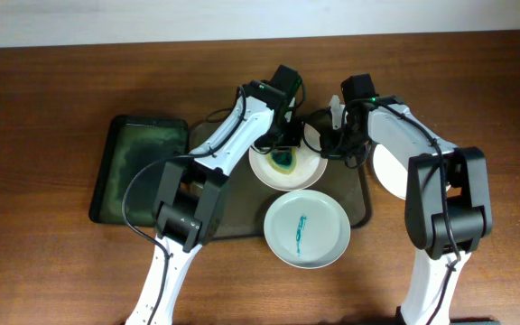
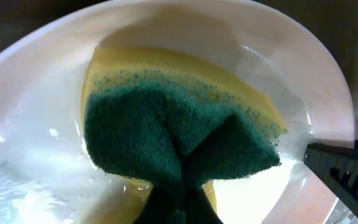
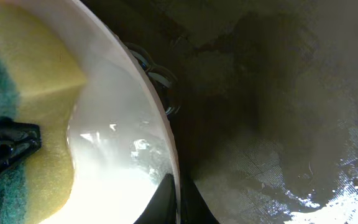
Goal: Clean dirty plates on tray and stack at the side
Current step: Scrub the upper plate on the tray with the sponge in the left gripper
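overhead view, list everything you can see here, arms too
table: 1, brown wood, under everything
tray: 1, dark, centre of table
green bin: 1, dark green, on table left of tray
scrubbed plate: 1, white, on tray, tilted up at one edge
streaked plate: 1, white with green streak, at tray's front edge, partly overhanging it
side plate: 1, white, on table right of tray
sponge: 1, green on yellow, pressed into scrubbed plate
left gripper: 1, black, shut on sponge
right gripper: 1, black, pinching scrubbed plate's rim
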